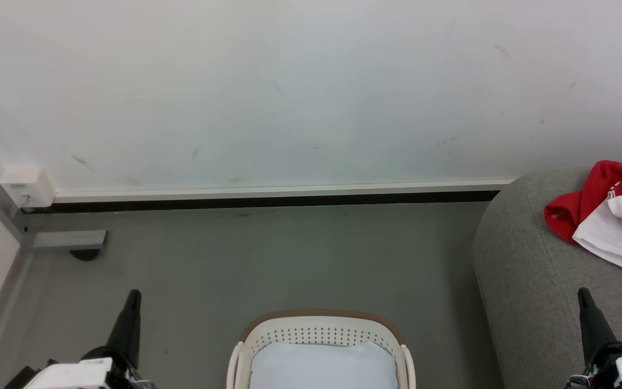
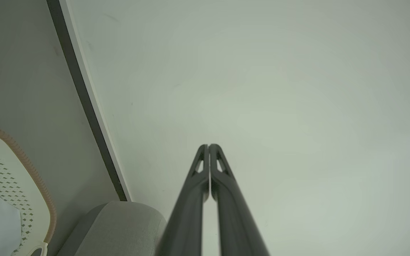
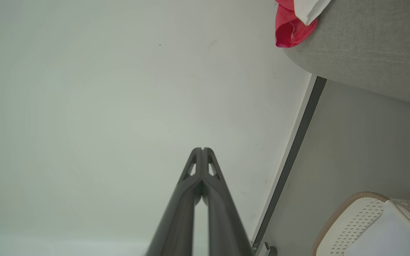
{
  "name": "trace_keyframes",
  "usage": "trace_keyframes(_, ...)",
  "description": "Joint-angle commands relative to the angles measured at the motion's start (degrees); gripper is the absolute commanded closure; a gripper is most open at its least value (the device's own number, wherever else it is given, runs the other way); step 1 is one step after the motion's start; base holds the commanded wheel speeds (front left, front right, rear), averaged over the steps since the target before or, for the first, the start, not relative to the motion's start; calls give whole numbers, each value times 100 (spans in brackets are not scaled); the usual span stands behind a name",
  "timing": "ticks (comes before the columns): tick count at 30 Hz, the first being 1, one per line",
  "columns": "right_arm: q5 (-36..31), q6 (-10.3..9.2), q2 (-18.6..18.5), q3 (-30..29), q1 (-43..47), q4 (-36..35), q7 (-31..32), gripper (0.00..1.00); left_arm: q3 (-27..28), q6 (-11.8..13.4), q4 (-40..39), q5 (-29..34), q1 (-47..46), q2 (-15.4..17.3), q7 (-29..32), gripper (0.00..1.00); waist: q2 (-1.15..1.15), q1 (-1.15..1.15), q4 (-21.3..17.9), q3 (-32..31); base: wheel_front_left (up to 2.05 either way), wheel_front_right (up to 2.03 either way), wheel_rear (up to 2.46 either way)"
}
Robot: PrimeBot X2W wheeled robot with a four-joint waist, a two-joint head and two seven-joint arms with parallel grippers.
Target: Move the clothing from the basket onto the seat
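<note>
While we are facing the white wall [image 1: 289, 81], we are holding both arms low, one on either side of the basket [image 1: 319, 334]. Our left gripper [image 1: 134, 294] is pointing up at the lower left of the head view with its two dark fingers pressed together, and in the left wrist view the tips are meeting with nothing between them. Our right gripper [image 1: 582, 293] is standing the same way at the lower right, fingers pressed together and carrying nothing, its tip showing in front of the seat [image 1: 527, 281]. The basket is sitting on the grey floor [image 1: 268, 254] between the two grippers, apart from both, and a pale cloth [image 1: 324, 364] is lying inside it, filling the part we are seeing. The seat is standing to the basket's right, its rounded end reaching back toward the wall. On top of it a red garment [image 1: 586, 197] is lying crumpled with a white garment [image 1: 613, 237] resting partly over it; in the right wrist view the red one is showing at the seat's rounded edge. A pale skirting strip [image 1: 278, 191] is running along the foot of the wall, and a small white box [image 1: 26, 185] is sitting at its left end.
</note>
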Motion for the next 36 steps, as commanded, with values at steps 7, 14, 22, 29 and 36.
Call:
trace_keyframes(7,9,-12,-43,-19,-69,-29,20,100,18,-10,-16,-81,-48,8,20,100,0,0,0,0,0,0,0)
trace_keyframes(14,9,-12,-43,-19,-69,-29,20,100,17,-10,-16,-81,-48,8,20,100,0,0,0,0,0,0,0)
trace_keyframes(22,10,-12,-43,-19,-69,-28,20,100,17,-10,-15,-81,-48,8,20,100,0,0,0,0,0,0,0)
trace_keyframes(29,10,-12,-43,-18,-69,-28,20,100,17,-10,-16,-82,-48,8,20,100,0,0,0,0,0,0,0)
trace_keyframes(36,10,-12,-42,-18,-69,-28,19,100,16,-10,-16,-82,-48,8,19,100,0,0,0,0,0,0,0)
